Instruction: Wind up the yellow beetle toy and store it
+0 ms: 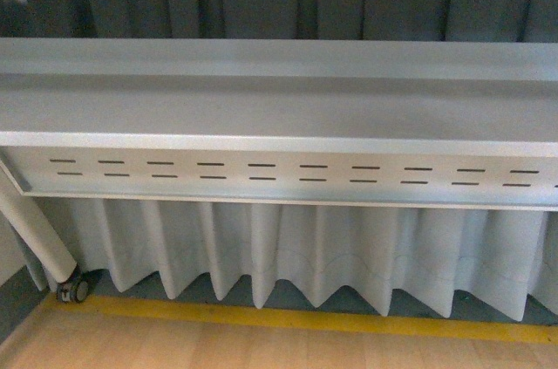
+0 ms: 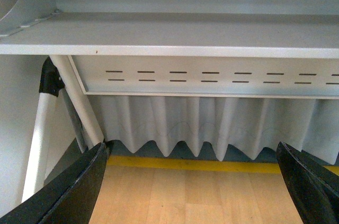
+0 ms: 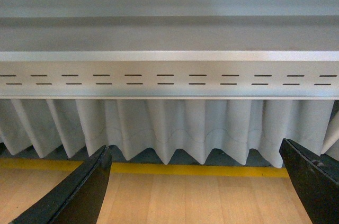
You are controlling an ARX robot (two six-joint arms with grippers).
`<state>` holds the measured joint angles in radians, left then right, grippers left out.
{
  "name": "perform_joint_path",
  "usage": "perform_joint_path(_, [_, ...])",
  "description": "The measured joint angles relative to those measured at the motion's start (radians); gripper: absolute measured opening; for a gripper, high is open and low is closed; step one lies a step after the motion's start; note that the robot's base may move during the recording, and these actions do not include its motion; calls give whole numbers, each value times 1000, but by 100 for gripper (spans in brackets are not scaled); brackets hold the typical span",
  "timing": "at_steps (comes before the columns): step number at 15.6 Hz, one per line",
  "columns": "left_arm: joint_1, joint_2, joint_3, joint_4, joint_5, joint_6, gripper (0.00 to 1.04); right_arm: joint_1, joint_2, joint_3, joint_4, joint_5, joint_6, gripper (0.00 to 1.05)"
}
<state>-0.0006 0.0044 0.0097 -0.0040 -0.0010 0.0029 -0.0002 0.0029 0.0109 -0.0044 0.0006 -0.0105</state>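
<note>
No yellow beetle toy to be found in any of the three views, possibly up on the desk (image 1: pixel 279 107) and out of frame, so no telling its long axis, its bearing from the jaws or the nearer arm. Left gripper (image 2: pixel 191 150) and right gripper (image 3: pixel 195 150) both empty with jaws spread wide, held low near the desk's front edge, facing the slotted panel (image 1: pixel 279 173), the pleated curtain (image 1: pixel 288 247) and the yellow floor line (image 1: pixel 305 318). Likely needed first — finding the toy before choosing a side.
</note>
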Motion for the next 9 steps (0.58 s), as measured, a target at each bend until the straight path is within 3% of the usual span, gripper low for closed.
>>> perform_joint_path(9, [0, 0, 0, 0, 0, 0, 98, 0, 0, 0, 0, 0, 0, 98])
